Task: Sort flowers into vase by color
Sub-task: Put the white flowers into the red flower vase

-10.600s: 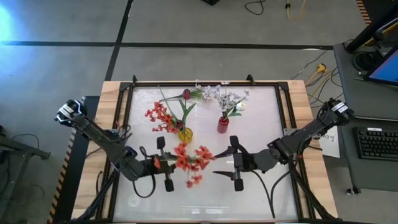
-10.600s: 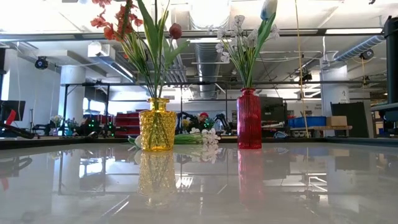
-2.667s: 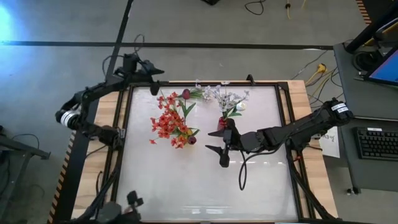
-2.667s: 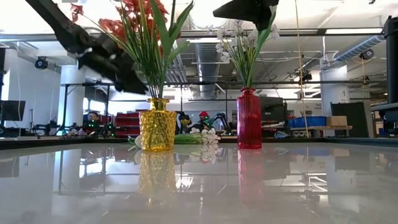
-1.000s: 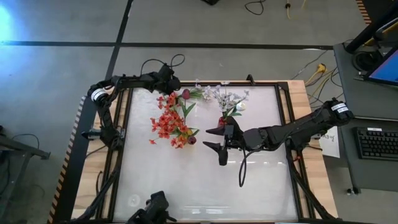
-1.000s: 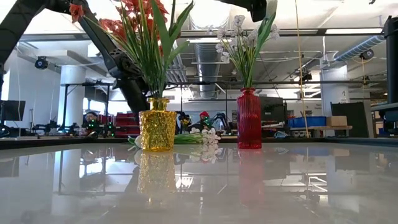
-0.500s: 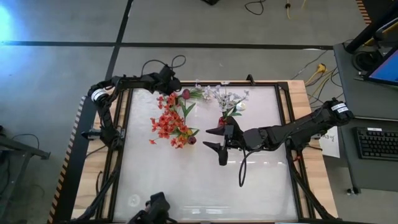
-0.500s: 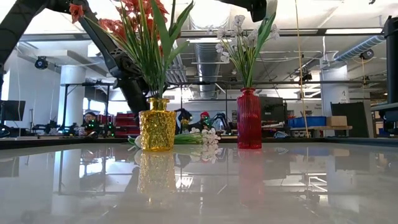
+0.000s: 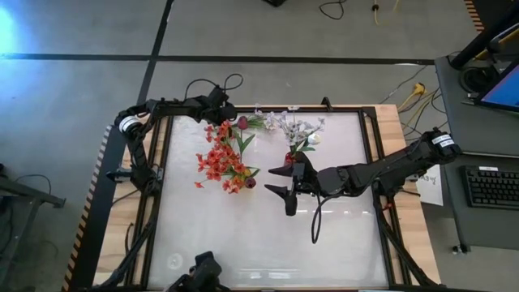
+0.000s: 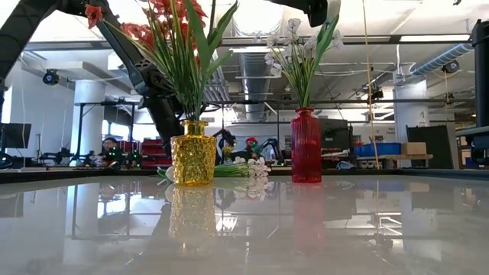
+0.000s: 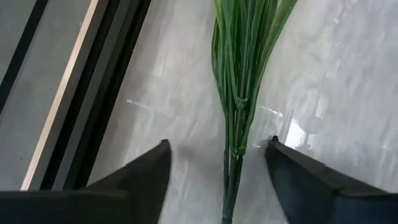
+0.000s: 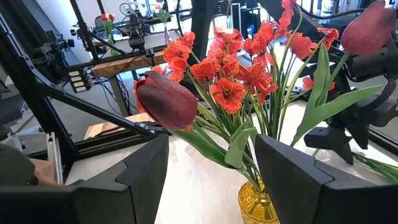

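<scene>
The left gripper [image 9: 220,101] hangs over the far left part of the counter [image 9: 243,235], its jaws spread wide on either side of a green stem bundle [image 11: 239,93] that lies flat on the surface; the fingers [image 11: 140,171] touch neither the stem nor each other. That stem belongs to the white spray [image 10: 256,168] lying near the far edge, behind and between the two vases.

The right gripper [image 9: 280,180] sits above the middle of the counter, jaws likewise wide apart and gripping nothing, pointed at the yellow vase [image 10: 192,152]. This vase stands left of centre and holds the red-orange sprays [image 12: 233,62] and dark red tulips [image 12: 165,99]. Just beside it toward the right edge, apart from it, stands the red vase [image 10: 306,145], carrying white blossom sprays [image 10: 286,42] and a white tulip bud [image 9: 314,139] on green stems.
</scene>
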Action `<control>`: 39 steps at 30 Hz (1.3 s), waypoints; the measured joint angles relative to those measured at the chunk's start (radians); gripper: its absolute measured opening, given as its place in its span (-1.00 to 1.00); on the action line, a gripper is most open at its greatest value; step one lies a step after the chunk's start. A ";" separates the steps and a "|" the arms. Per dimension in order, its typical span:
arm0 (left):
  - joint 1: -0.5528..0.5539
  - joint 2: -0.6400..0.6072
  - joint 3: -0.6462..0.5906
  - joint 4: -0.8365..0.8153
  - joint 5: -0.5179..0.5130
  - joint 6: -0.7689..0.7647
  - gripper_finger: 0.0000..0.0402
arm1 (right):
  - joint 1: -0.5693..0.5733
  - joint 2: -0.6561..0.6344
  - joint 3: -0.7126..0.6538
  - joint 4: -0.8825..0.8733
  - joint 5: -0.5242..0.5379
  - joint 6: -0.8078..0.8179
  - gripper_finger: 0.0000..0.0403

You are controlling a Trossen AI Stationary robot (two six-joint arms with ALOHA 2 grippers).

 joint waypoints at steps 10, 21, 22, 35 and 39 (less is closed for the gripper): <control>0.003 0.000 -0.001 -0.005 -0.009 -0.032 -0.91 | 0.001 0.000 0.013 -0.001 -0.003 -0.010 0.16; 0.010 -0.028 -0.001 -0.013 0.030 -0.085 -1.00 | 0.003 0.000 0.013 -0.002 -0.036 -0.011 0.16; 0.011 -0.038 -0.001 -0.013 0.050 -0.093 -1.00 | 0.003 0.000 0.013 -0.004 -0.036 -0.011 0.16; 0.069 -0.224 -0.001 0.047 0.098 -0.157 -1.00 | 0.003 0.000 0.014 -0.033 -0.057 -0.030 0.16; 0.114 -0.291 -0.001 0.089 0.098 -0.191 -1.00 | 0.003 0.000 0.014 -0.033 -0.062 -0.030 0.16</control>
